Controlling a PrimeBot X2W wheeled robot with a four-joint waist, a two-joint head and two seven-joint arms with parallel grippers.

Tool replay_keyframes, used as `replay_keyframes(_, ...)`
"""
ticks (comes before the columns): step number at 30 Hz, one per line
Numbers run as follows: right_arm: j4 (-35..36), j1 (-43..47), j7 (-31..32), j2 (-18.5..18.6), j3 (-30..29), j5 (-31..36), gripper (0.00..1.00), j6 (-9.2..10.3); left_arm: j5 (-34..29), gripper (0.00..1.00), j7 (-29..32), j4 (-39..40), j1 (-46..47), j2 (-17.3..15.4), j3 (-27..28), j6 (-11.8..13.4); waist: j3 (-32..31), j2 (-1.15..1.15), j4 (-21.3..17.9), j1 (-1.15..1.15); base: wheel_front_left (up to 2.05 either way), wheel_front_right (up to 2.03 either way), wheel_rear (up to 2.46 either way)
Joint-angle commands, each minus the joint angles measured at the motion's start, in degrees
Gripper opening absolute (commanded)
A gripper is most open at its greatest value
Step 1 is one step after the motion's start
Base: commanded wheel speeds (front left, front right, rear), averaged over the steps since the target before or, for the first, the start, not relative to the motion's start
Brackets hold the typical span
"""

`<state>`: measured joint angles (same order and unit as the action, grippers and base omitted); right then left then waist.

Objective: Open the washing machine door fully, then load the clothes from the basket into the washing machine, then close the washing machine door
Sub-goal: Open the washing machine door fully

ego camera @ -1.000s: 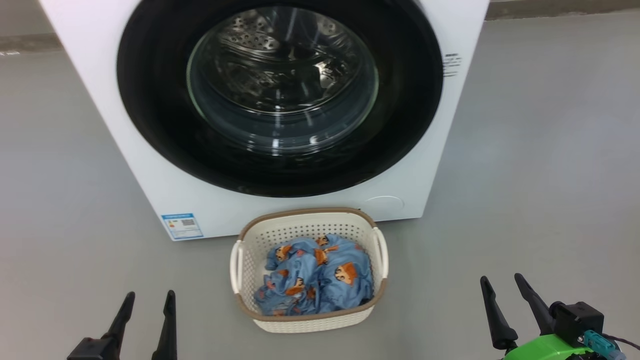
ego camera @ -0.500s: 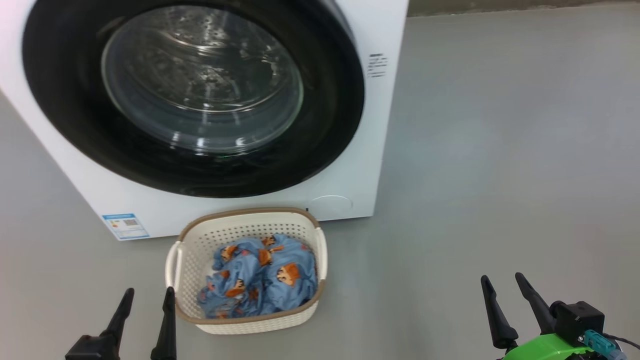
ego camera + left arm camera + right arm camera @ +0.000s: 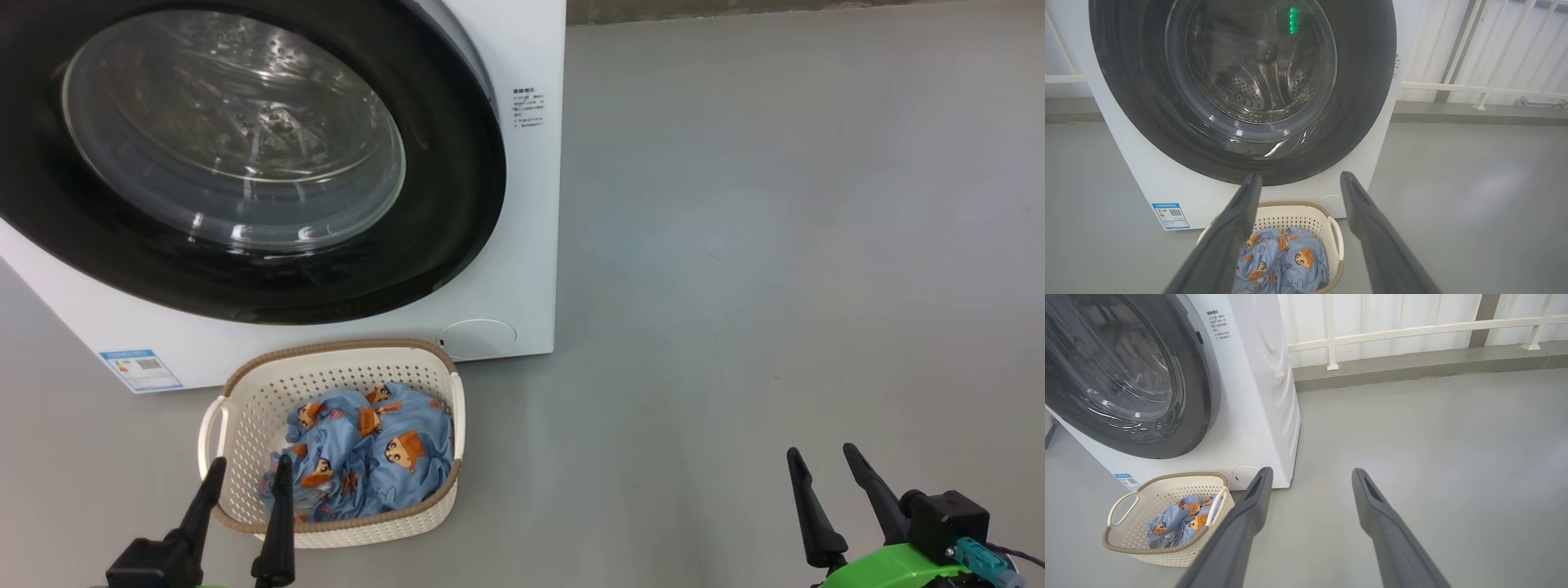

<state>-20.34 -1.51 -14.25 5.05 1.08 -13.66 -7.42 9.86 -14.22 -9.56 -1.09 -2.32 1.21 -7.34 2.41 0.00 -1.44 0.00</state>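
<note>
The white washing machine (image 3: 522, 245) fills the upper left of the head view, its round black-rimmed door (image 3: 441, 204) shut flat against the front. On the floor before it stands the cream basket (image 3: 245, 392) holding the light blue clothes (image 3: 367, 449). My left gripper (image 3: 249, 467) is open in the air short of the basket, empty. My right gripper (image 3: 821, 453) is open over bare floor at the lower right, far from the basket. The left wrist view has the door (image 3: 1367, 81), basket (image 3: 1298, 212) and clothes (image 3: 1286, 261) straight ahead; the right wrist view has the machine (image 3: 1261, 396), basket (image 3: 1167, 490) and clothes (image 3: 1175, 518) to its left.
Grey floor (image 3: 775, 245) stretches wide to the machine's right. A white railing (image 3: 1412, 332) on a low kerb runs behind the machine. A blue label (image 3: 140, 369) and a round cover (image 3: 478, 336) sit low on the machine's front.
The head camera has swung to the right, so machine and basket have slid left in the picture. Both grippers keep their places at the bottom and stay open.
</note>
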Motion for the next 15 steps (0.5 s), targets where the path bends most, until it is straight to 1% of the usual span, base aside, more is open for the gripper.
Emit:
replay_keyframes(1,1.59,-1.16,-0.74,0.16,1.59,0.35,1.00,-0.07,0.63,1.00,-0.78,1.65,2.26,-0.77,1.80,-0.14,-0.01,0.00,-0.01,0.00,0.14,0.14,-0.27)
replay_keyframes(15,2.17,-1.33,-0.74,0.27,1.28,0.15,1.00,-0.07,0.58,1.00,-0.78,1.59,2.53,-0.75,1.68,-0.14,0.45,0.00,0.41,0.00,0.00,0.00,-0.01)
